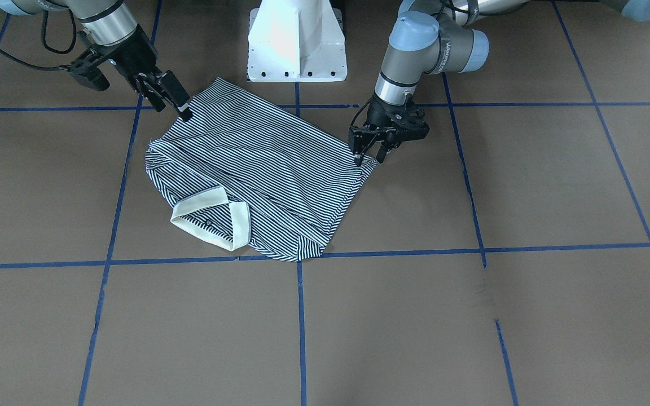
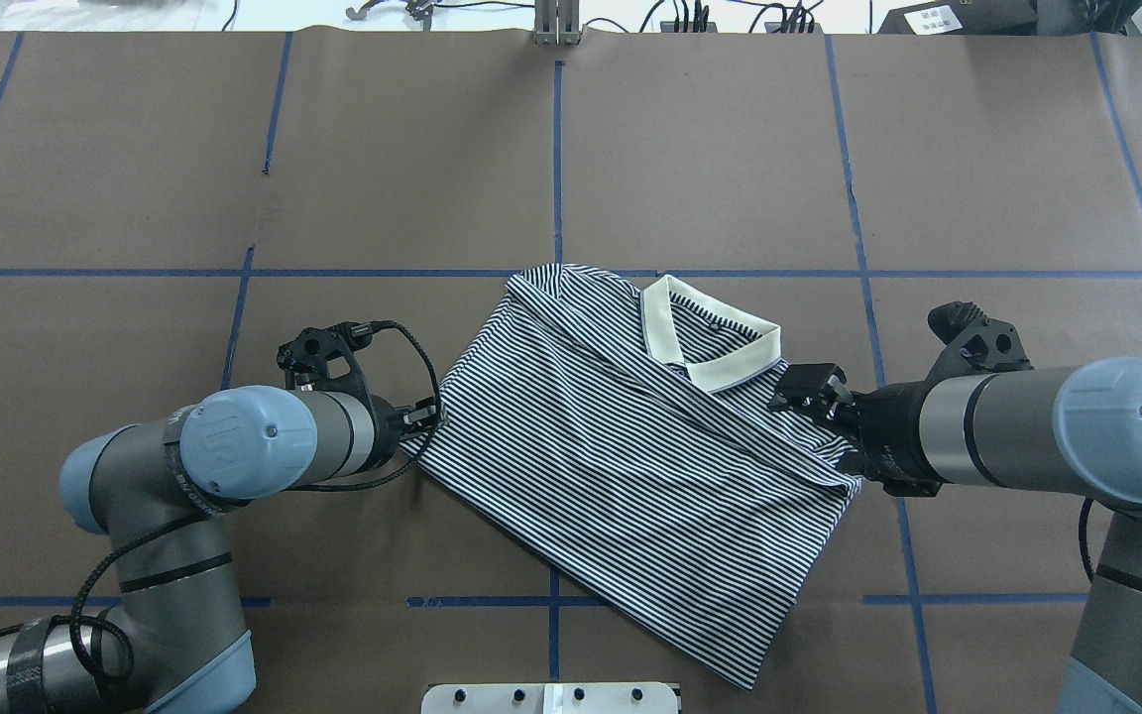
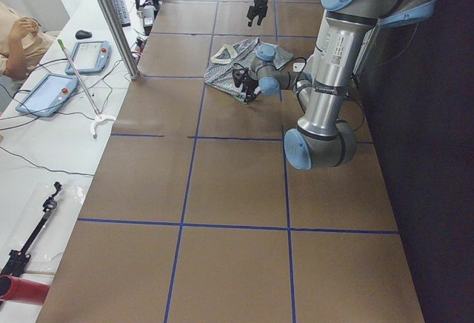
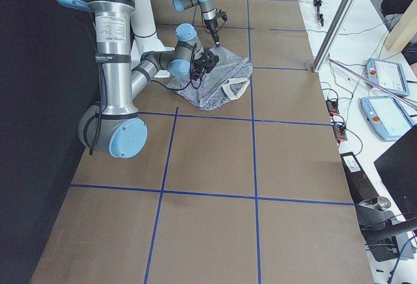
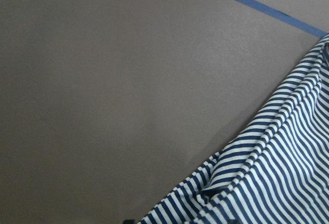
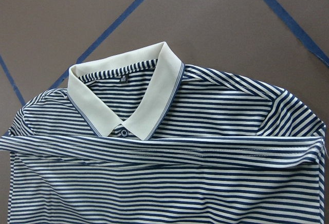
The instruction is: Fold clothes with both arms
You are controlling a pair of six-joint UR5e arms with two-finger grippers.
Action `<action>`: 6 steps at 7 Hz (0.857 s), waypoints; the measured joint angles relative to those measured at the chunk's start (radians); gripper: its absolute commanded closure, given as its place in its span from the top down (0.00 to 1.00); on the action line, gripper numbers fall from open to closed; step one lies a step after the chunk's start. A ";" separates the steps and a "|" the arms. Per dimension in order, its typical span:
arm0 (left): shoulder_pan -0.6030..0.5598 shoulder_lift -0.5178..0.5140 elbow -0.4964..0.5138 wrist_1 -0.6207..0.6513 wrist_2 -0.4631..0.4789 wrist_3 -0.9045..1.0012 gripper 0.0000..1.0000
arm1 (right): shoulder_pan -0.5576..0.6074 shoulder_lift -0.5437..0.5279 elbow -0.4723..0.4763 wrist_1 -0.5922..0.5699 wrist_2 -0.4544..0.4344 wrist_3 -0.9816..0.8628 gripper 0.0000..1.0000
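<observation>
Overhead exterior is showing the polo shirt (image 2: 630, 466) lying folded on the table (image 2: 135, 149), one hem corner nearest the robot. The left gripper (image 1: 369, 159) is sitting at its left edge, fingers apart. The right gripper (image 2: 789, 395) is hanging beside the far-lying cream collar (image 2: 710, 342), fingers also apart.

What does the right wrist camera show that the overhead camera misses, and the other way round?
Only the right wrist view shows the tiny label inside the neck and the thin blue line edging the collar. Only the overhead view shows the left arm and right arm, with left fingers and right fingers at opposite sides of the polo shirt, plus its whole outline. Both show stripes, the cream collar and blue tape on the brown table.
</observation>
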 measured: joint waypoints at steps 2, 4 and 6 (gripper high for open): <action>0.001 0.004 0.003 0.000 -0.001 -0.001 0.23 | 0.000 0.001 0.000 0.000 0.000 0.000 1.00; 0.001 0.009 0.004 0.001 -0.001 -0.002 0.00 | -0.002 0.001 -0.003 0.000 -0.002 0.000 1.00; -0.006 0.017 -0.008 0.000 -0.001 0.002 0.00 | -0.004 0.007 -0.014 0.000 -0.005 0.000 1.00</action>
